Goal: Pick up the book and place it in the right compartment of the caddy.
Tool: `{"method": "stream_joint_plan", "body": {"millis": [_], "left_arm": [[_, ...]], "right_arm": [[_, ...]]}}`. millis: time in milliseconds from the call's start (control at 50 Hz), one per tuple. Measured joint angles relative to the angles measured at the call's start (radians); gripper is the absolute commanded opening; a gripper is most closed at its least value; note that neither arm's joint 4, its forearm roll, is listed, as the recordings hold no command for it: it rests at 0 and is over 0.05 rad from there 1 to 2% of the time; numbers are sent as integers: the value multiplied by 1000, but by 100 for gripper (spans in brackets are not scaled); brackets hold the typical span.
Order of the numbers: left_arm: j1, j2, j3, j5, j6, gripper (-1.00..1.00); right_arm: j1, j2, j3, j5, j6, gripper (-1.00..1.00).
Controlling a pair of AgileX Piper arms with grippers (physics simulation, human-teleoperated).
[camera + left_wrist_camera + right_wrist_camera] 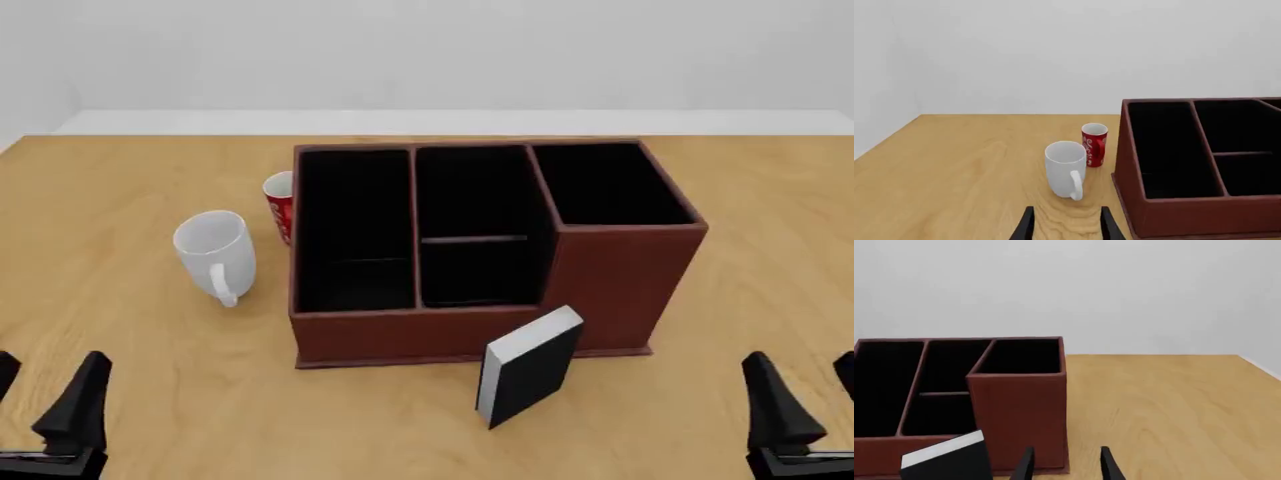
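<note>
- Spreading under everything is the wooden tabletop (120, 190), with its far edge against a pale wall.
- Near the middle of the tabletop sits the caddy (400, 335), reddish-brown with four black-lined bins, its long side facing the near edge.
- At the caddy's right end, the right compartment (607, 185) has the tallest walls and is squarish; it holds nothing visible.
- Just before the caddy's front wall, toward the near edge, stands the book (537, 372), black-covered, tilted, white page edges facing left; whether it touches the wall is unclear.
- Left of the caddy stands a white mug (216, 252), handle toward the near edge.
- Behind the mug, close beside the caddy's left wall, is a red mug (279, 208); the front view half hides it, while the left wrist view shows it whole.
- The right wrist view catches only the book's upper corner and neither mug.
- At the near right corner, the right pincer (803, 415) has its fingers apart, clamped on nothing, well to the right of the book.
- At the near left corner, the left pincer (51, 400) is likewise spread and holds nothing, well apart from the book.
</note>
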Motion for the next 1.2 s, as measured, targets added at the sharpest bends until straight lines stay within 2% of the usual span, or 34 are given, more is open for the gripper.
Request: {"method": "stream_joint_plan", "body": {"millis": [220, 540, 980, 1140, 1200], "left_arm": [[0, 3, -2, -1, 0, 100], [0, 5, -3, -1, 0, 100], [0, 5, -3, -1, 0, 100], [0, 5, -3, -1, 0, 100], [0, 5, -3, -1, 0, 100]], "right_arm": [[14, 9, -14, 6, -24, 100], [107, 137, -152, 86, -122, 100], [255, 335, -415, 255, -352, 100], [360, 424, -530, 347, -434, 100], [413, 503, -630, 421, -518, 100]]}}
